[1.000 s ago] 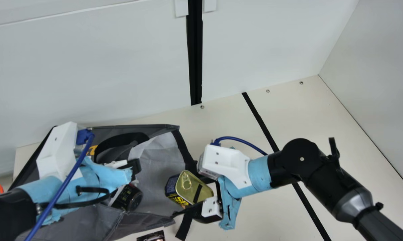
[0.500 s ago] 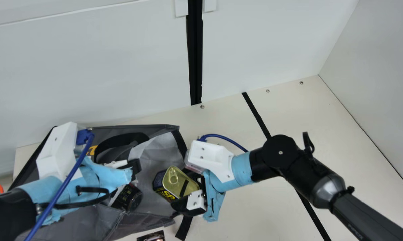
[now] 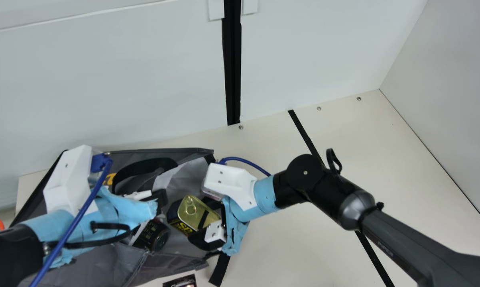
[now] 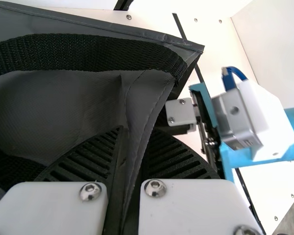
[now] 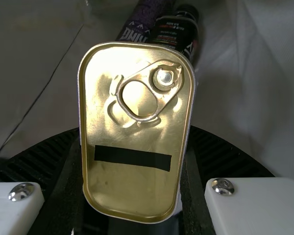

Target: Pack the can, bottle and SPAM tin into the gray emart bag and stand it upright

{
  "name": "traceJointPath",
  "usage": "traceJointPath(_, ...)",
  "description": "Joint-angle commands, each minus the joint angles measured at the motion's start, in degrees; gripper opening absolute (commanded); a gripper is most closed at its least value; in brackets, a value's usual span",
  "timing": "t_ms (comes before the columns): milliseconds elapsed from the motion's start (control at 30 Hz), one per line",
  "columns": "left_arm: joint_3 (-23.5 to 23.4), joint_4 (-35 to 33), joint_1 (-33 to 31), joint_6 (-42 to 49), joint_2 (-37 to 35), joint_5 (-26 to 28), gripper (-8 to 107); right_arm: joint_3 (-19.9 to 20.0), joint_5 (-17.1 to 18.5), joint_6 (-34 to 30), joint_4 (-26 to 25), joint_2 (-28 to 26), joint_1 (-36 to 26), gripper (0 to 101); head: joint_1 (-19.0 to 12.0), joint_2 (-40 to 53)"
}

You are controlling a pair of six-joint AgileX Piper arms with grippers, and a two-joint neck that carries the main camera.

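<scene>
Deeper into the bag [image 3: 116, 265] the left gripper [image 3: 160, 196] pinches, the right gripper [image 3: 199, 220] brought its clamped tin [image 3: 189, 213]

SPAM tin [image 3: 197, 212] between fingers [image 3: 198, 240], gray bag [image 3: 104, 266]

Black arms [image 3: 323, 193], blue wraps [image 3: 132, 207] (rather ragged), white housings [image 3: 66, 183], perhaps plastic.

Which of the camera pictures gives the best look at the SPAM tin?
The right wrist view: the SPAM tin's gold lid faces it nearly whole. The main view shows lid and part of its side; I can't identify it in the left wrist view.
</scene>
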Motion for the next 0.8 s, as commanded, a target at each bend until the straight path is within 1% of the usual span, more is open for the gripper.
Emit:
traceJointPath(0,0.00,0.00,0.00,0.00,0.00,0.00,-8,-0.73,0.07,-0.08,0.00,1.06,0.46,0,-1.30,-0.05)
traceJointPath(600,0.00,0.00,0.00,0.00,0.00,0.00,-8,-9.42,-0.09,1.28,0.31,8.96,3.95,0,-1.30,-0.05)
traceJointPath(767,0.00,0.00,0.00,0.00,0.00,0.00,-8,-10.51,-0.06,1.61,0.24,9.74,4.26,17,-1.30,-0.05)
